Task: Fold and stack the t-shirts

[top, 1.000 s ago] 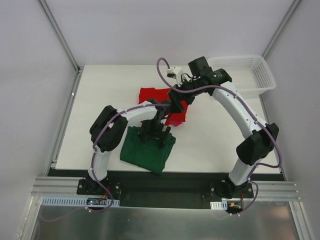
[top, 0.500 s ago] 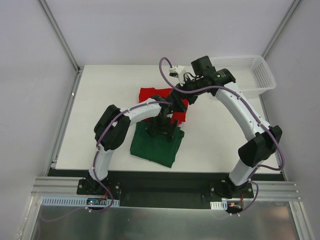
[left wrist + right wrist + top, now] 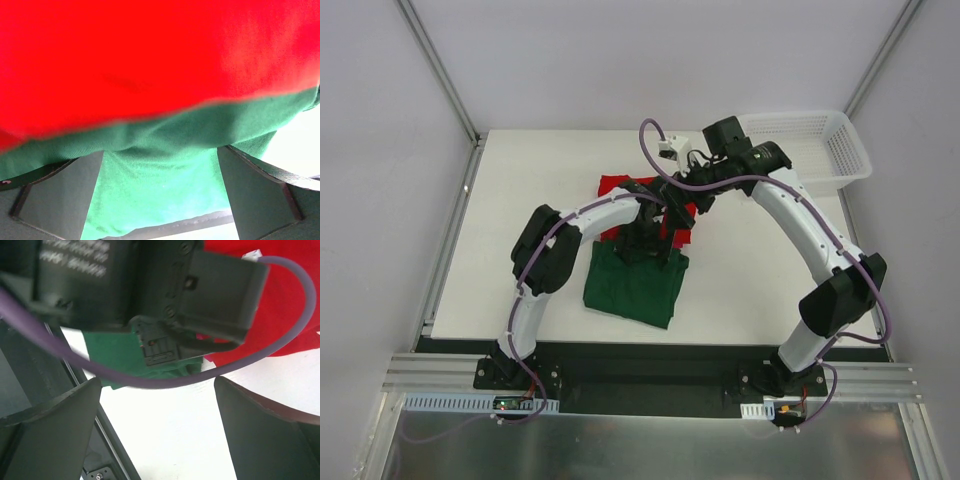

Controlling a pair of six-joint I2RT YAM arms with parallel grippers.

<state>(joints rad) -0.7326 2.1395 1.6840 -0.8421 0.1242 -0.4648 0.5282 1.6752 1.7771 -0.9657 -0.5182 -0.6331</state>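
The dark green t-shirt (image 3: pixel 632 290) lies folded near the table's front edge, its far edge against the red t-shirt (image 3: pixel 617 186), which is spread behind it. My left gripper (image 3: pixel 648 245) rests low on the green shirt's far edge. In the left wrist view its jaws stand wide open (image 3: pixel 160 150) with green cloth (image 3: pixel 160 190) lying between the fingers and red cloth (image 3: pixel 150 50) just beyond. My right gripper (image 3: pixel 672 208) hovers over the red shirt, open and empty (image 3: pixel 157 382), looking down on the left wrist, the green shirt (image 3: pixel 112 352) and the red shirt (image 3: pixel 280 300).
A white mesh basket (image 3: pixel 820 150) stands at the back right corner. The left arm's purple cable (image 3: pixel 150 382) runs just under my right gripper. The two wrists are very close together over the shirts. The table's front edge and rail (image 3: pixel 650 350) lie just in front of the green shirt.
My left gripper has moved right and away from the bases toward the red shirt, and the green shirt has slid with it. The right arm shifted slightly to the right.
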